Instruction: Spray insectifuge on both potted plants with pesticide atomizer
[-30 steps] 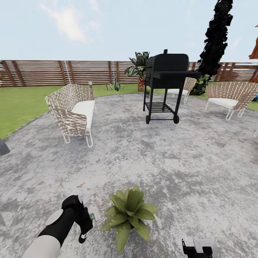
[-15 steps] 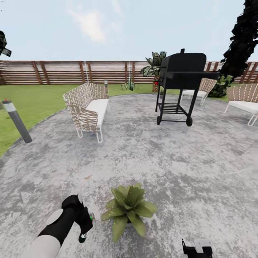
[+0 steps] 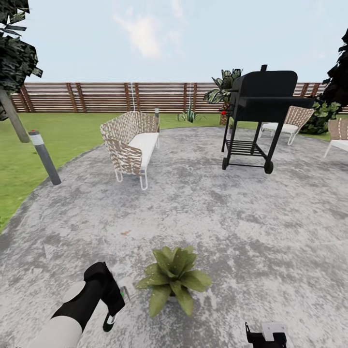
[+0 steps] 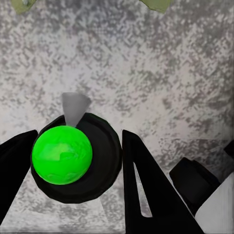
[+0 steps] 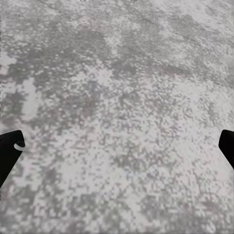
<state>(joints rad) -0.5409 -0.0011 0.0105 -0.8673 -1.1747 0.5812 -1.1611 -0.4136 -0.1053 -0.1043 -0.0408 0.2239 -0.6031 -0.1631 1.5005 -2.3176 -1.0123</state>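
One potted plant (image 3: 174, 279), a low rosette of green leaves, stands on the mottled grey patio (image 3: 241, 227) of the garden. Just to its left my left gripper (image 3: 115, 303) is shut on the pesticide atomizer (image 3: 124, 292). In the left wrist view the atomizer (image 4: 73, 156) is a dark round body with a bright green cap and a grey nozzle, held between two black fingers (image 4: 141, 180), with leaf tips (image 4: 156, 4) beyond it. My right gripper (image 3: 266, 336) hangs low at the right of the plant; in its wrist view the fingertips (image 5: 9, 151) stand wide apart over bare paving.
A woven sofa (image 3: 131, 147) with a white cushion and a black grill (image 3: 263, 113) stand farther back on the patio. A grey bollard lamp (image 3: 44, 157) and a tree trunk (image 3: 13, 116) are on the lawn (image 3: 63, 133) at left. A wooden slat fence (image 3: 106, 96) closes the rear.
The whole head view has swung left, so sofa, grill and chairs sit further right and the bollard and tree have come in. Both arms keep their places; the left gripper still holds the atomizer.
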